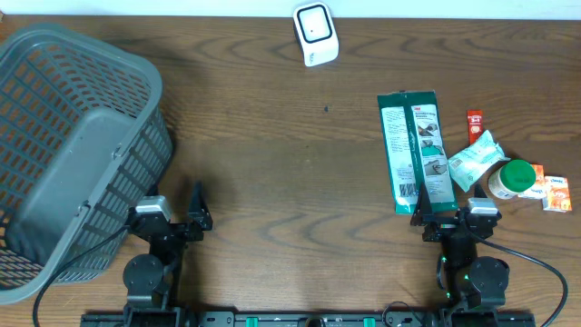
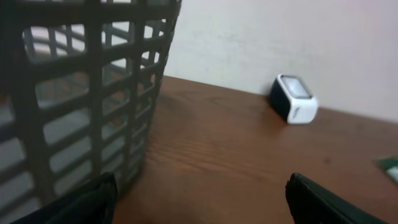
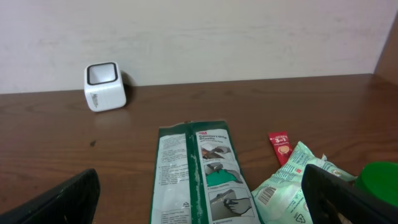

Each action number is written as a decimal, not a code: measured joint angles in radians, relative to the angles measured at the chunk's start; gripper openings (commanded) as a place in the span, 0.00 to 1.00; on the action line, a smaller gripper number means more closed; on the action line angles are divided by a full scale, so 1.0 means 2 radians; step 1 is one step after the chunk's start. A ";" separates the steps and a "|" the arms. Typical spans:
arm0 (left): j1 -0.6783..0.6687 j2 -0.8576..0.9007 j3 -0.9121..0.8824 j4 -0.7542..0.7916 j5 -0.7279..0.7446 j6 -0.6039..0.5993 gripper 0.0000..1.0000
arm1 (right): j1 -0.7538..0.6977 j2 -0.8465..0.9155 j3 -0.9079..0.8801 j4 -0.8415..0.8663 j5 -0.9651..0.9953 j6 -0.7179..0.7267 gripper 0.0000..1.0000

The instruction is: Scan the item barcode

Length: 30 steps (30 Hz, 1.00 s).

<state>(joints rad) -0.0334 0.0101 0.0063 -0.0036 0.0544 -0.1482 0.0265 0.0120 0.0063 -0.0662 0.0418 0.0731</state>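
A white barcode scanner (image 1: 315,33) (image 2: 295,99) (image 3: 104,86) stands at the table's far edge. A long green-and-white packet (image 1: 415,150) (image 3: 199,174) lies flat at the right, printed side up. Beside it are a pale green pouch (image 1: 476,160) (image 3: 292,186) with a barcode showing, a green-capped bottle (image 1: 510,178) (image 3: 379,182) and a red sachet (image 1: 474,123) (image 3: 281,146). My right gripper (image 1: 447,218) (image 3: 205,211) stands open at the packet's near end, holding nothing. My left gripper (image 1: 174,216) (image 2: 202,205) is open over bare wood near the basket.
A large grey plastic basket (image 1: 64,145) (image 2: 81,93) stands upright at the left, close to my left gripper. Small orange sachets (image 1: 552,193) lie at the far right. A pale wall runs behind the table's far edge.
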 measured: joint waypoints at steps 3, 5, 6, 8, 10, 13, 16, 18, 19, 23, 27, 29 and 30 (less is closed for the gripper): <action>0.000 0.000 0.002 -0.007 -0.002 0.064 0.88 | 0.000 0.000 0.000 0.000 0.000 0.000 0.99; 0.000 0.000 0.003 -0.009 -0.006 0.108 0.88 | 0.000 0.000 0.000 0.000 0.000 0.000 0.99; 0.000 0.000 0.003 -0.008 -0.015 0.135 0.88 | 0.000 0.000 0.000 0.000 0.000 0.000 0.99; 0.000 0.000 0.003 -0.007 -0.032 0.162 0.88 | 0.000 0.000 0.000 0.000 0.000 0.000 0.99; 0.000 0.000 0.004 -0.006 -0.051 0.179 0.88 | 0.000 0.000 0.000 0.000 0.000 0.000 0.99; 0.000 0.000 0.004 -0.002 -0.088 0.193 0.88 | 0.000 0.000 0.000 0.000 0.000 0.000 0.99; 0.000 0.000 0.005 0.001 -0.142 0.196 0.88 | 0.000 0.000 0.000 0.000 0.000 0.000 0.99; -0.001 0.000 0.006 0.001 -0.185 0.196 0.88 | 0.000 0.000 0.000 0.000 0.000 0.000 0.99; -0.001 0.000 0.007 0.001 -0.205 0.196 0.88 | 0.000 0.000 0.000 0.000 0.000 0.000 0.99; 0.000 0.000 0.008 0.000 -0.296 0.196 0.88 | 0.000 0.000 0.000 0.000 0.000 0.000 0.99; -0.001 0.000 0.008 -0.002 -0.372 0.196 0.88 | 0.000 0.000 0.000 0.000 0.000 0.000 0.99; -0.001 0.000 0.008 -0.001 -0.388 0.194 0.88 | 0.000 0.000 0.000 0.000 0.000 0.000 0.99; 0.000 0.000 0.007 0.004 -0.387 0.191 0.88 | 0.000 0.000 0.000 0.000 0.000 0.000 0.99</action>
<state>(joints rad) -0.0341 0.0101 0.0208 0.0040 -0.7200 0.2337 0.0265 0.0120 0.0063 -0.0662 0.0418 0.0731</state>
